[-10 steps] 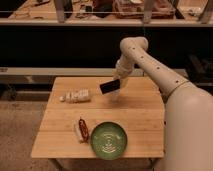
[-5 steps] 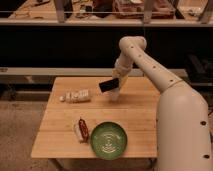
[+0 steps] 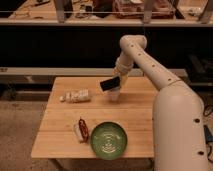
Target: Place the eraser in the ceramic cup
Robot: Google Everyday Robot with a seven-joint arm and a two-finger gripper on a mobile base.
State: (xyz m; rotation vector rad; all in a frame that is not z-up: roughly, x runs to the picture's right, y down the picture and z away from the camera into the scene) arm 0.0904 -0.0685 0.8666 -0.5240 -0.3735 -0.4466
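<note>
Claw [image 3: 118, 80] — empty, opening

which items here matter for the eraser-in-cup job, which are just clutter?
Job: eraser, and the cup under the gripper.
Clutter: green plate, red-and-white object, white bottle lying on its side.

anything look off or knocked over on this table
The pale plastic bottle lies on its side at the wooden table's left. The gripper is opening above the small white ceramic cup.
</note>
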